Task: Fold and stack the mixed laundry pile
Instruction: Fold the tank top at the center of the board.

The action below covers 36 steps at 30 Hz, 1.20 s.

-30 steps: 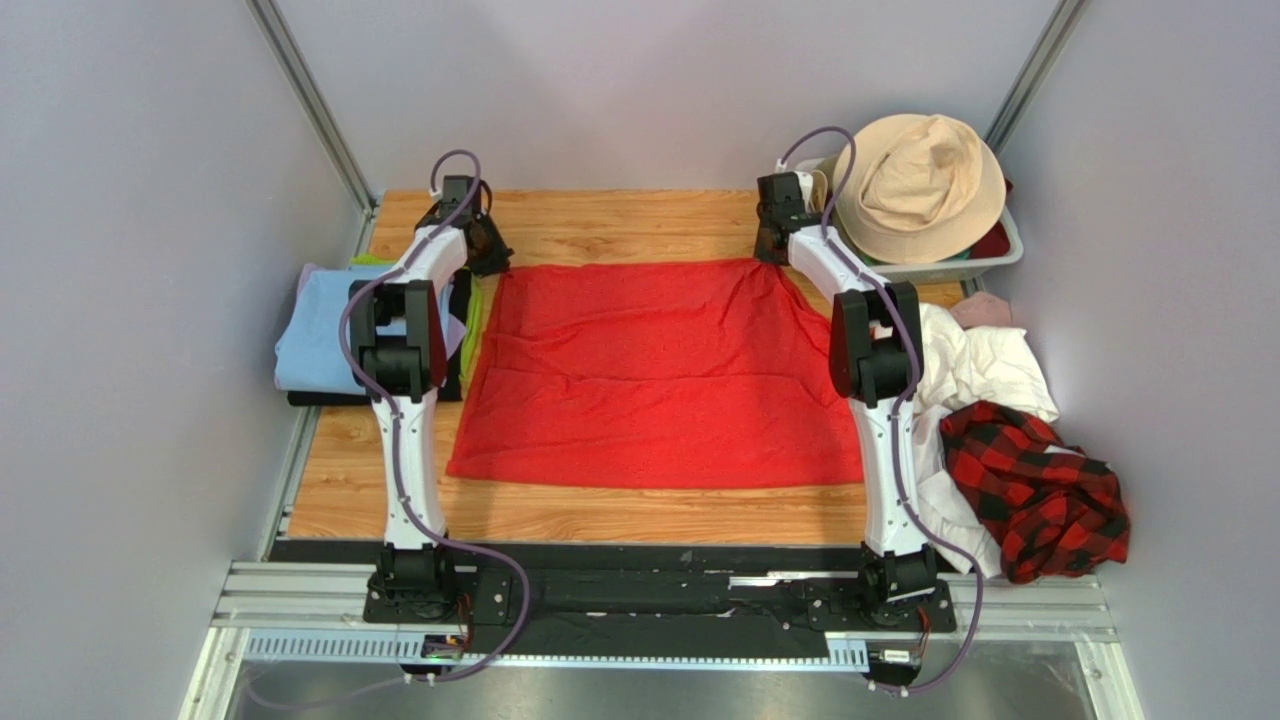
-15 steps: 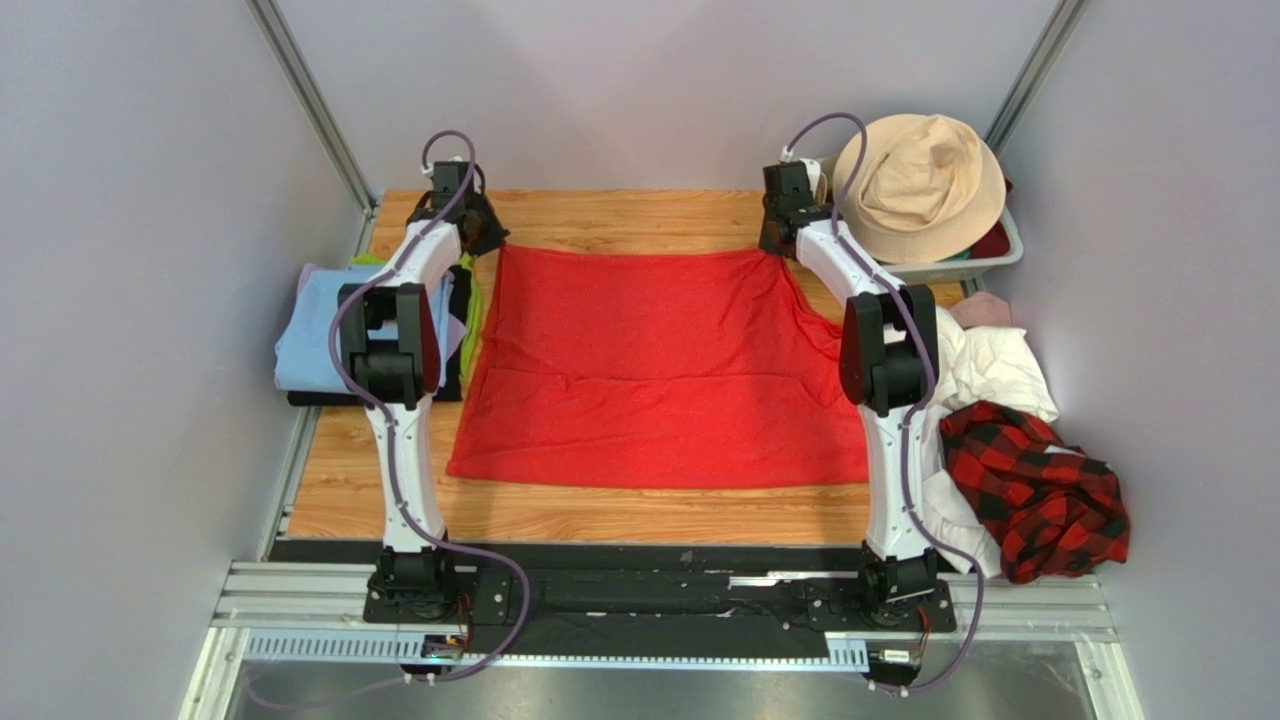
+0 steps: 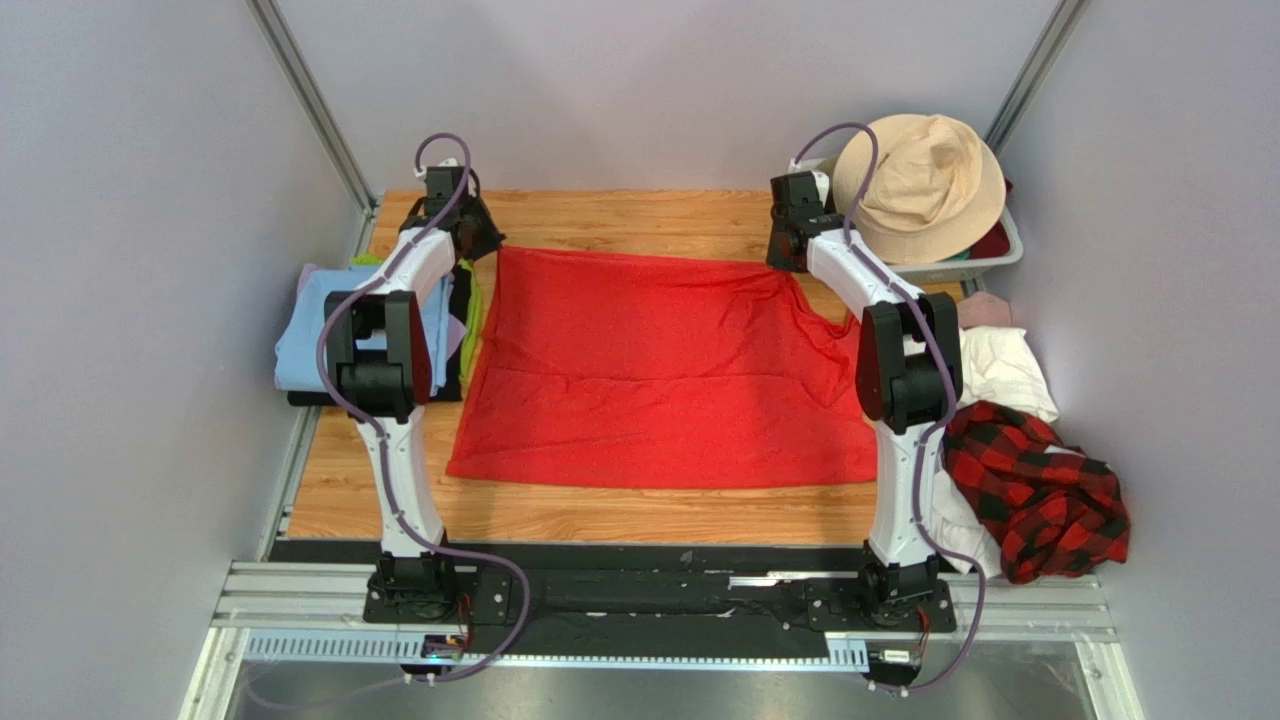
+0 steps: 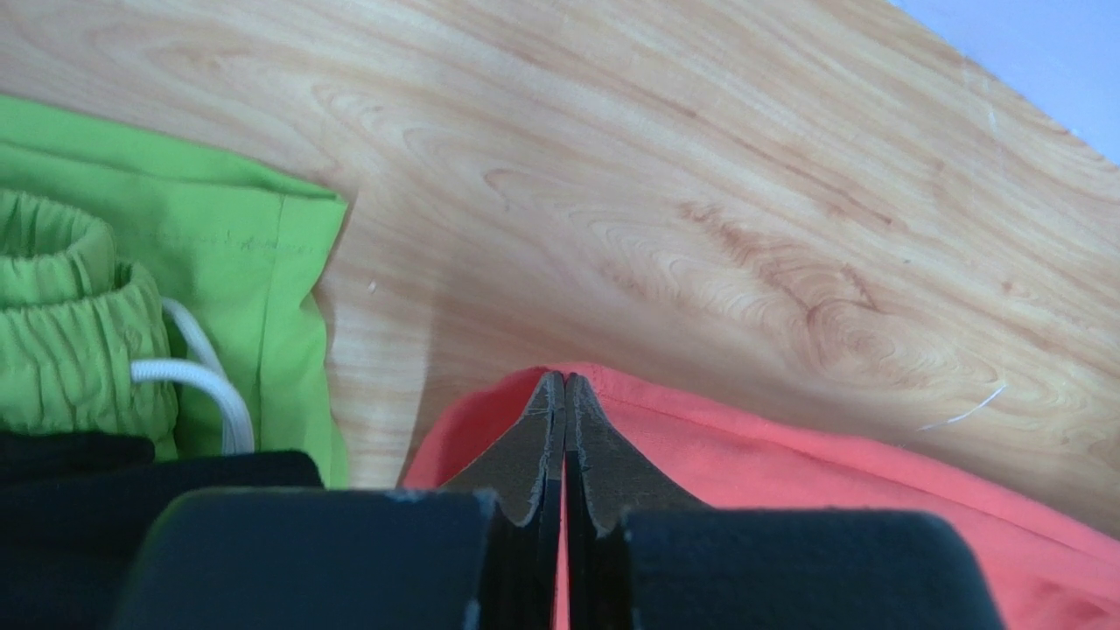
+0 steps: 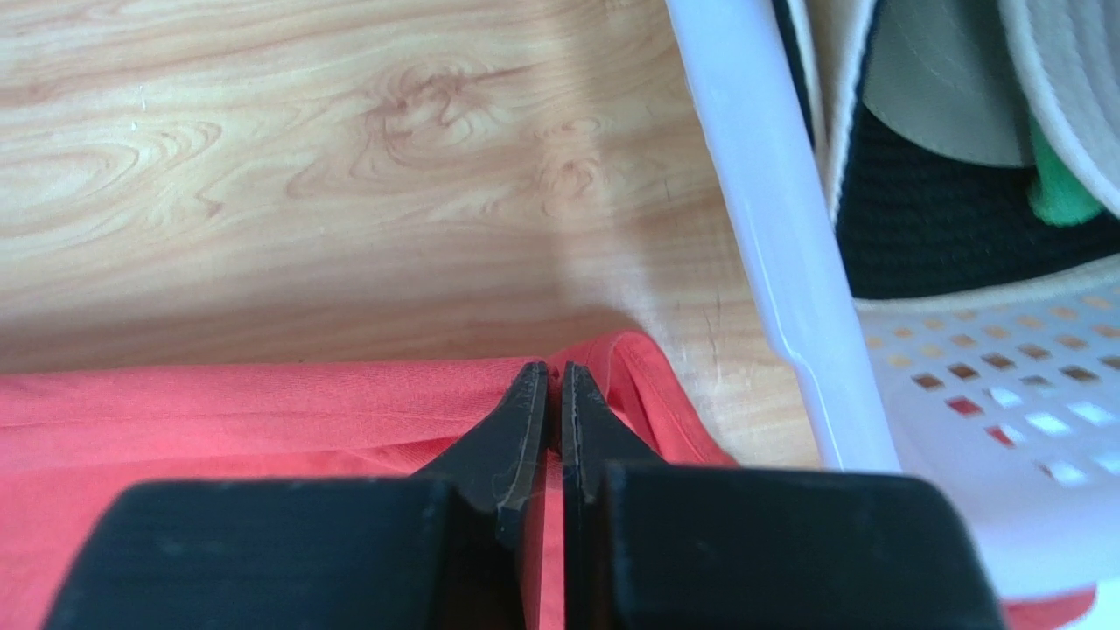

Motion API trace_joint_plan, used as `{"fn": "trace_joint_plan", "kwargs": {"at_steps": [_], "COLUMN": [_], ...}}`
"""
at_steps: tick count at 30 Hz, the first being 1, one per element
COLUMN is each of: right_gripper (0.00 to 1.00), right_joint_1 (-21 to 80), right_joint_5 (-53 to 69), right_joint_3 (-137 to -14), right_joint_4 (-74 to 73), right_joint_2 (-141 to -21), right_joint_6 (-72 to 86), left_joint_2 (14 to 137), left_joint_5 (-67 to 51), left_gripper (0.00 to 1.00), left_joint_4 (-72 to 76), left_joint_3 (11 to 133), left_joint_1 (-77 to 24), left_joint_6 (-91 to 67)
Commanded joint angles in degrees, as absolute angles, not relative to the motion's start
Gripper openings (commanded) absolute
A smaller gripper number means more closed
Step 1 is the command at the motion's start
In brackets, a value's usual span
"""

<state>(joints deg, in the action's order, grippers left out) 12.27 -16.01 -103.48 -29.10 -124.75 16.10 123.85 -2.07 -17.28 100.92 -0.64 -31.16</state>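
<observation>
Red T-shirt spread on bench, faintly creased; left end effector and right end effector apparently pinching its far corners.

Your left gripper and right gripper each have their jaws pressed together on an edge of the red T-shirt. Both your arms are stretched far forward, wrists low.

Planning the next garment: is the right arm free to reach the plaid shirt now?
Probably not yet: the right gripper is shut on a corner of the red T-shirt. The plaid shirt lies uncovered beside that arm's base, so the way looks open once released.
</observation>
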Motion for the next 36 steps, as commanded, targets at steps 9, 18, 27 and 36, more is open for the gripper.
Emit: {"fn": "trace_joint_plan", "kwargs": {"at_steps": [9,18,27,36], "right_gripper": [0.0,0.0,0.0,0.0], "right_joint_1": [13.4,13.7,13.8,14.7], "right_joint_5": [-15.9,-14.2,-12.6,-11.7], "right_joint_3": [-93.7,-85.2,-78.4,-72.8], "right_joint_4": [-31.1,-30.8,-29.8,-28.3], "right_joint_2": [-112.4,-106.3,-102.0,-100.1], "right_joint_6": [17.9,18.8,20.0,22.1], "left_joint_2": [109.3,101.3,95.7,90.4], "left_joint_5": [-2.3,-1.1,-1.9,-1.5], "left_gripper": [0.0,0.0,0.0,0.0], "left_joint_4": [-11.6,-10.5,-8.5,-8.2], "left_joint_3": [84.7,76.1,67.8,62.5], "left_joint_1": [-0.4,-0.4,-0.4,-0.4], "left_joint_6": [-31.6,-30.7,-30.9,-30.8]}}
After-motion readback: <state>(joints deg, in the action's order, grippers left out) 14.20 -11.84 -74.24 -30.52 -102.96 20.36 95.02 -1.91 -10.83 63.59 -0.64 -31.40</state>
